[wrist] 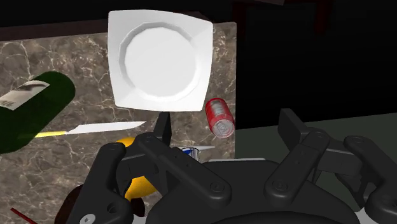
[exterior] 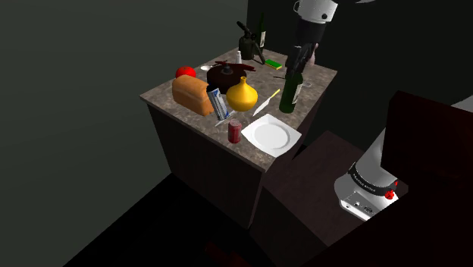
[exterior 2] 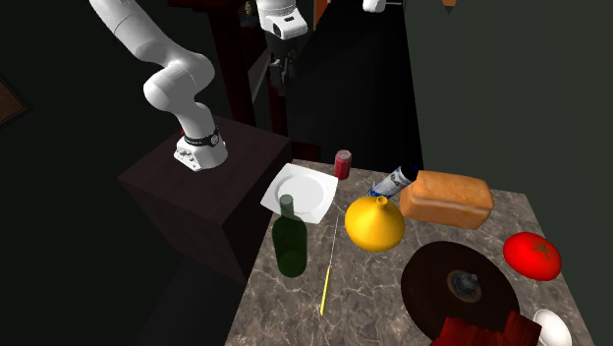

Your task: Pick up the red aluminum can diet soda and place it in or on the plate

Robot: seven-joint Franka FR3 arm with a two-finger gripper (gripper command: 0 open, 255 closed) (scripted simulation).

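The red can (exterior: pixel 235 131) stands upright at the table's near edge, just beside the white square plate (exterior: pixel 271 135). From across the table the can (exterior 2: pixel 343 163) is seen a little off the plate's (exterior 2: pixel 301 191) corner. My black gripper (exterior: pixel 296 62) hangs high above the table with nothing in it. It also appears, well above the surface, in the second exterior view (exterior 2: pixel 279 74). In the wrist view my gripper (wrist: pixel 226 122) is open, its fingers (wrist: pixel 164 126) set wide apart, with the can (wrist: pixel 219 117) and plate (wrist: pixel 160 60) far below them.
A green bottle (exterior: pixel 290 89) stands near the plate, with a knife (exterior: pixel 265 102) lying beside it. A yellow gourd (exterior: pixel 242 95), a tube (exterior: pixel 218 102), a bread loaf (exterior: pixel 192 94), a tomato (exterior: pixel 185 73) and a dark round dish (exterior: pixel 225 76) crowd the table's middle and back.
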